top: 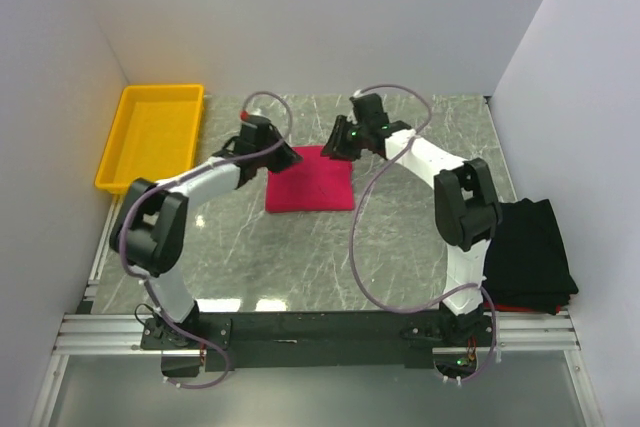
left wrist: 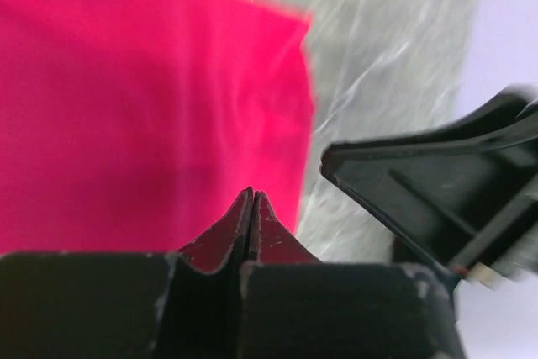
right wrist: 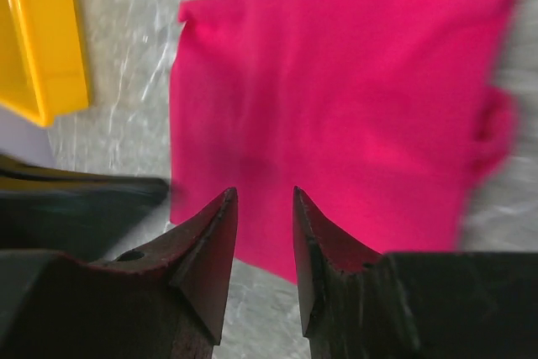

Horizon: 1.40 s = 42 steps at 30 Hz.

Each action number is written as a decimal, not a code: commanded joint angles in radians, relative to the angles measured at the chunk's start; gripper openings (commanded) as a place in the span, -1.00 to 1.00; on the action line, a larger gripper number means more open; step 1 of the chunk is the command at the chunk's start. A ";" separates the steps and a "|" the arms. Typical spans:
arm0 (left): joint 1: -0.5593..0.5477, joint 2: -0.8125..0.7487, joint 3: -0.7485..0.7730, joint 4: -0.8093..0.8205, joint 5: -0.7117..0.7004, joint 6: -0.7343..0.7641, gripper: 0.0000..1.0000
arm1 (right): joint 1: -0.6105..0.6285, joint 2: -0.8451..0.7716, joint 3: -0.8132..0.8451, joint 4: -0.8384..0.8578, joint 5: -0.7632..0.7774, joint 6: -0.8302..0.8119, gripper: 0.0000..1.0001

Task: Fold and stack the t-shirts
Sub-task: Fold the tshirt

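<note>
The left claw (left wrist: 252, 194) is closed empty and the right claw (right wrist: 264, 195) is half open near the folded pink t-shirt (top: 311, 182), so a low pass could drag it unfolded.

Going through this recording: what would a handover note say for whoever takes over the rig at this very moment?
Left gripper: shut, nothing seen in it, over the far left corner of the pink t-shirt.
Right gripper: open, empty, over the same shirt's far edge.
The pink t-shirt: folded into a flat square, mid-table.
Black t-shirt: piled at the right edge of the table, beside the right arm; whether folded is unclear.
Done: pink fold. Left: black one, then stack both.
</note>
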 commanded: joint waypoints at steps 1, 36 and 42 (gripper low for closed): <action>-0.044 0.077 -0.028 0.052 -0.006 -0.019 -0.99 | -0.013 0.045 -0.038 0.074 -0.016 0.027 -0.21; -0.092 0.139 -0.144 0.052 -0.017 -0.008 -0.99 | 0.019 0.168 -0.035 -0.029 0.205 -0.071 0.10; -0.092 0.133 -0.137 0.038 -0.015 -0.003 -0.99 | 0.067 0.194 -0.041 -0.047 0.252 -0.039 -0.10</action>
